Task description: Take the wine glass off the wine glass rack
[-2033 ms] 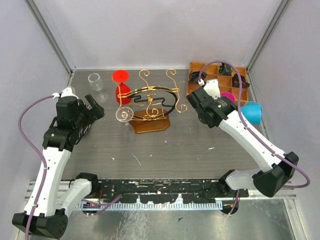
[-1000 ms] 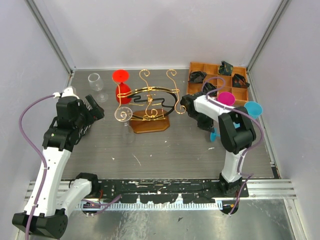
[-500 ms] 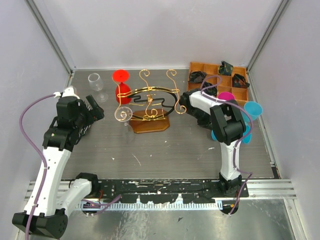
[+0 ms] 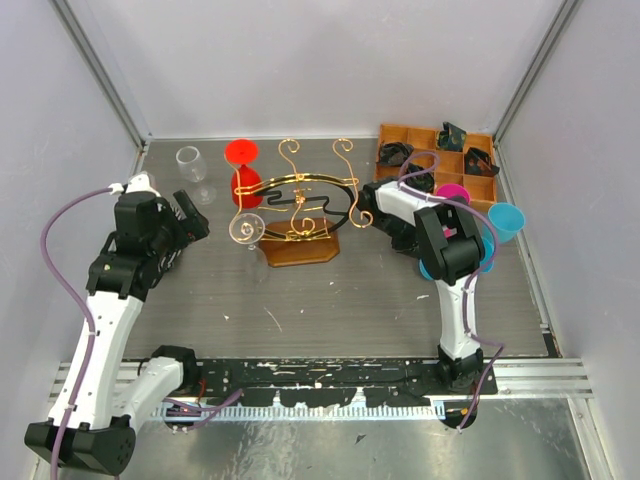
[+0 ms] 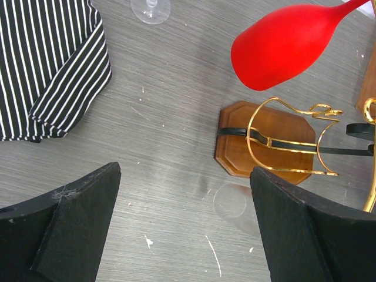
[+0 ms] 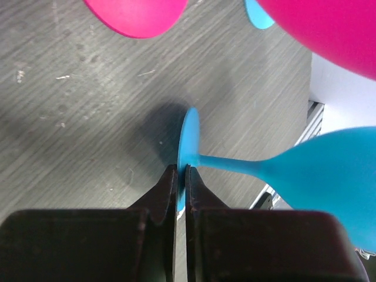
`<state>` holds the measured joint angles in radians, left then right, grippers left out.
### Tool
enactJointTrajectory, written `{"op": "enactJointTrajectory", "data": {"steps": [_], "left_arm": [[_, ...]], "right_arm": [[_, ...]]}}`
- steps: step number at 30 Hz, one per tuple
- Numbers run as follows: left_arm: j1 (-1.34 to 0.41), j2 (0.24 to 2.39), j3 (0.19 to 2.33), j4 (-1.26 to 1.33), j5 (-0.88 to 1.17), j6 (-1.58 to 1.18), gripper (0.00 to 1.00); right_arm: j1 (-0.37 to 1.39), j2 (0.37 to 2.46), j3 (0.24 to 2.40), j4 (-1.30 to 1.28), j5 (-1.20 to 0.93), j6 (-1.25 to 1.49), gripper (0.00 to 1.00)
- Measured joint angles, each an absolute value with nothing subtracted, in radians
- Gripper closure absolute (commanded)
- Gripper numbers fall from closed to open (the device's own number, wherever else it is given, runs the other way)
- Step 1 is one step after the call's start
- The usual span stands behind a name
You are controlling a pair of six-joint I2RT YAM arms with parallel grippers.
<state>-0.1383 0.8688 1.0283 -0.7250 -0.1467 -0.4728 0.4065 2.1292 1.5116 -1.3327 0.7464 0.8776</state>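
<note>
Right of the wine glass rack (image 4: 300,248), the right gripper (image 6: 181,176) pinches the foot of a blue wine glass (image 6: 317,170) (stem lying sideways); the left gripper (image 5: 185,188) gapes wide, holding nothing; a red glass (image 5: 282,47) hangs on the rack.

Two arms, white and black.
Left arm (image 4: 98,325), right arm (image 4: 457,310): white link shells, black joint housings, purple cable (image 4: 44,240) each; matte-black tool fingers (image 5: 59,235).
</note>
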Motion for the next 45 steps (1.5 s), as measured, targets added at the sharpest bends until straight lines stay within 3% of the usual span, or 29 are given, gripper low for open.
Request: {"op": "enactJointTrajectory", "data": {"steps": [8, 16, 26, 37, 45], "left_arm": [[-0.138, 0.877, 1.028, -0.731, -0.147, -0.472, 0.02], [-0.138, 0.885, 1.028, -0.736, -0.142, -0.473, 0.02], [-0.138, 0.891, 1.029, -0.74, -0.139, -0.474, 0.02], [-0.138, 0.891, 1.029, -0.741, -0.139, -0.474, 0.02], [-0.138, 0.896, 1.03, -0.748, -0.128, -0.479, 0.02]], "right_arm": [[0.406, 2.174, 1.523, -1.29, 0.723, 0.854, 0.83], [0.401, 2.177, 1.519, -1.236, 0.672, 0.839, 0.66], [0.4, 2.106, 1.504, -1.147, 0.555, 0.804, 0.54], [0.406, 2.02, 1.458, -0.804, 0.266, 0.799, 0.49], [0.378, 2.02, 1.539, -0.756, 0.173, 0.799, 0.44]]}}
